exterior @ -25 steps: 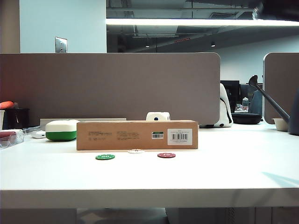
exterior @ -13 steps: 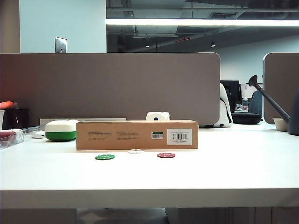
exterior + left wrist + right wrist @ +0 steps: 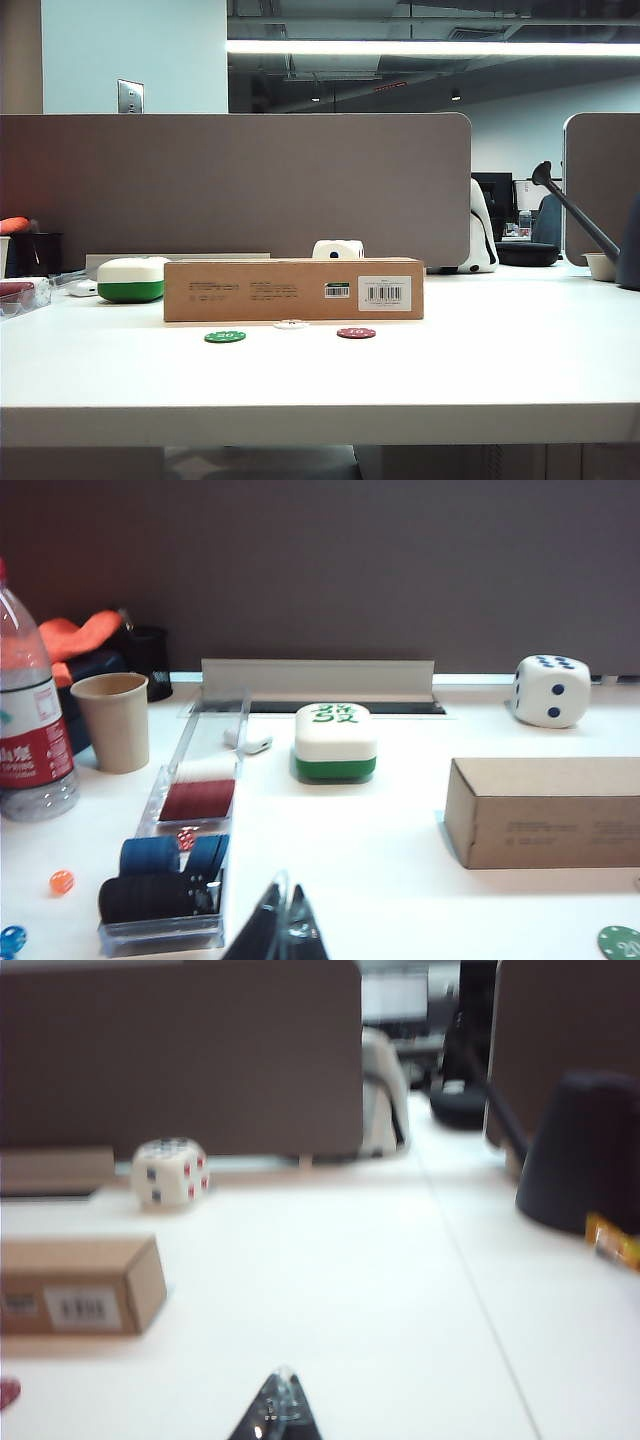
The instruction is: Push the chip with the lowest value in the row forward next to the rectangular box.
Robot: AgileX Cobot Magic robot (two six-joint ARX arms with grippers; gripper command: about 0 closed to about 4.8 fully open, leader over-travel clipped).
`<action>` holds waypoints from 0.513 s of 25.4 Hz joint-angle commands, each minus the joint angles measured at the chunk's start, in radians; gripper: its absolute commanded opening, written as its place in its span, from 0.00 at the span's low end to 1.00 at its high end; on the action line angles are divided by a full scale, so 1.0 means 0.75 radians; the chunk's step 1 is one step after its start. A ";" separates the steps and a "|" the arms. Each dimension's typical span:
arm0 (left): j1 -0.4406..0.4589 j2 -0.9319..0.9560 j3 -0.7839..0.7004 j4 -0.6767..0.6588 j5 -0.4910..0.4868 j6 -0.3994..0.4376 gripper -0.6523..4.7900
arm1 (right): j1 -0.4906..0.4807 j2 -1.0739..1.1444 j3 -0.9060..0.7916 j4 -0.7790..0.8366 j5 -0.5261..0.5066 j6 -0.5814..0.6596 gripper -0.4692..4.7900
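The rectangular box [image 3: 293,290] looks like matt brown cardboard with a white paper label. The white surface [image 3: 480,370] is smooth, faintly glossy. Both pincers, left pincer [image 3: 279,932] and right pincer [image 3: 277,1410], look like glossy dark plastic.

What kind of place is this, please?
Probably an open-plan office: a white desk with a brown partition screen behind it, ceiling strip lights and more workstations beyond. Both grippers, left and right, are held level, well above the desk.

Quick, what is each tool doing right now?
Left tool: shut, holding nothing, above the table.
Right tool: shut, holding nothing, above the table.
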 commanded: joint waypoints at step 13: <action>-0.001 -0.001 0.006 0.007 0.005 0.001 0.11 | -0.012 -0.004 -0.016 -0.030 -0.031 -0.003 0.08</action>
